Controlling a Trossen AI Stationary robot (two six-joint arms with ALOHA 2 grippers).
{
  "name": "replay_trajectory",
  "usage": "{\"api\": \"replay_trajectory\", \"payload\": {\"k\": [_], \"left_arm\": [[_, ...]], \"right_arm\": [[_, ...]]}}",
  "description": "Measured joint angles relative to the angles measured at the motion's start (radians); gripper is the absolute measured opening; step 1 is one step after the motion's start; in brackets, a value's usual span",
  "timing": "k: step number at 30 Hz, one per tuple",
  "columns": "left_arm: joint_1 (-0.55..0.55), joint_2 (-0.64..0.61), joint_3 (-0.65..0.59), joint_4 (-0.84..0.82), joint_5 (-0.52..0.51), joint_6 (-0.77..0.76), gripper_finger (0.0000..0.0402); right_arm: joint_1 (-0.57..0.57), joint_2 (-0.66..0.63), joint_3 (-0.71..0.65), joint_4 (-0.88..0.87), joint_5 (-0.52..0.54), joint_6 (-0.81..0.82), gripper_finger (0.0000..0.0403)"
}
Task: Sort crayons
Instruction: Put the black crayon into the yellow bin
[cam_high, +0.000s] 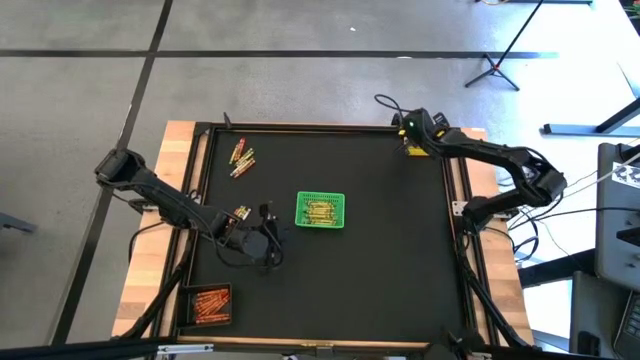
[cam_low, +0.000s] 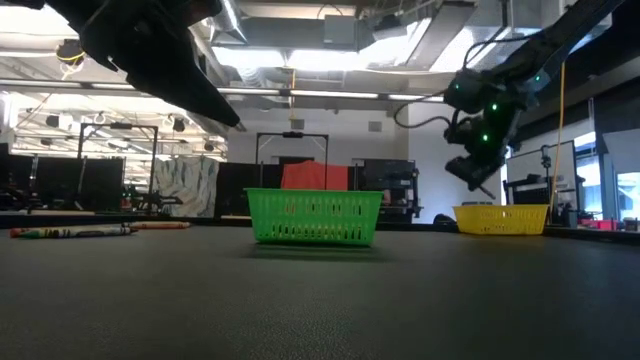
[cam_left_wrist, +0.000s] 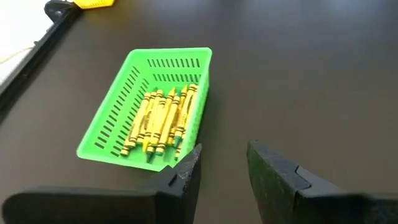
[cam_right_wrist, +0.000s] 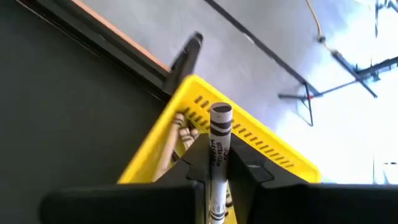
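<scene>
Sorting scene: two dark arms at work over a black mat (cam_high: 380, 260) on a wooden table (cam_high: 176, 150).
Near-left corner: a black basket (cam_high: 211, 305) holding orange crayons (cam_high: 210, 303).
Far-left patch: loose crayons (cam_high: 241, 158) lying on the mat in a small scatter, red and yellow among them; the low view shows them flat at the left edge (cam_low: 75, 231).
Left gripper (cam_high: 268, 250): hanging over the mat just left of the green basket, fingers (cam_left_wrist: 186, 171) parted with a plain gap between them and nothing held.
Beside that arm: a couple more crayons (cam_high: 241, 213) on the mat near its wrist.
Centre: a green basket (cam_high: 320, 210) filled with yellow crayons (cam_left_wrist: 158, 118), all lying roughly lengthwise.
Far-right corner: a yellow basket (cam_right_wrist: 186, 134) at the mat's edge, some pale crayons (cam_right_wrist: 180, 127) inside it.
Right gripper (cam_right_wrist: 217, 165): poised above the yellow basket, fingers pinched on a grey crayon (cam_right_wrist: 217, 149) that stands up between them, its tip over the basket.
</scene>
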Motion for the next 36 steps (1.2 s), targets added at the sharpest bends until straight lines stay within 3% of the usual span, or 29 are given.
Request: {"api": "replay_trajectory", "payload": {"k": [7,13,16,20,25,30,36], "left_arm": [[0.0,0.0,0.0,0.0,0.013,-0.022,0.0112],[0.0,0.0,0.0,0.0,0.013,-0.031,0.0112],[-0.004,-0.019,0.0,-0.025,0.014,-0.064,0.0112],[-0.013,-0.113,0.002,-0.143,0.017,-0.193,0.0112],[0.003,-0.217,0.002,-0.456,0.063,-0.499,0.0112],[0.04,-0.219,-0.002,-0.747,0.112,-0.75,0.0112],[0.157,-0.158,-0.053,-0.754,0.191,-0.776,0.0112]], "right_arm": [[-0.039,0.028,0.0,0.014,-0.023,0.025,0.0054],[-0.034,-0.002,0.008,-0.028,0.017,0.028,0.0137],[-0.002,-0.05,0.024,-0.082,-0.038,0.033,0.0168],[0.107,-0.168,0.027,-0.081,-0.182,0.028,0.0182],[0.319,-0.282,0.017,-0.025,-0.357,0.047,0.0183],[0.539,-0.308,-0.014,0.044,-0.351,0.093,0.0183],[0.753,-0.301,-0.063,0.155,-0.317,0.127,0.0184]]}}
